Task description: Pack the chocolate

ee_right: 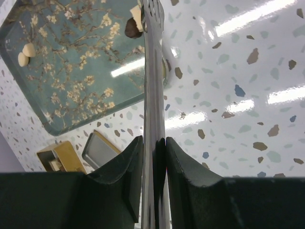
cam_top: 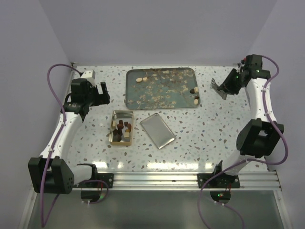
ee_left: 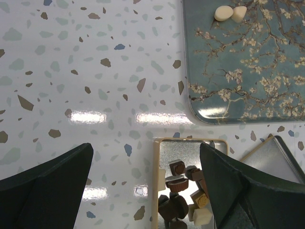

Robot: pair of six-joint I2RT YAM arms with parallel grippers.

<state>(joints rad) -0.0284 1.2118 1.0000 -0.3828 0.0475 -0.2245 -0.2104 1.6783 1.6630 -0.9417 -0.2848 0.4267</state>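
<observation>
Several brown and cream pieces of chocolate (cam_top: 122,128) lie in the open gold tin (cam_top: 114,138) at mid-table. More chocolate sits on the teal blossom tray (cam_top: 159,98): two cream pieces (cam_top: 141,79) at its left end and a few pieces (cam_top: 195,94) at its right edge. My left gripper (cam_top: 103,94) hangs open and empty left of the tray; its wrist view shows the tin's chocolate (ee_left: 181,183) beside the right finger (ee_left: 238,191). My right gripper (cam_top: 228,86) is shut on a thin shiny metal tool (ee_right: 153,71), right of the tray.
The tin's silver lid (cam_top: 157,130) lies flat just right of the tin, and it also shows in the left wrist view as the lid (ee_left: 271,152). Purple walls close the table at the back and both sides. Terrazzo tabletop surrounds everything.
</observation>
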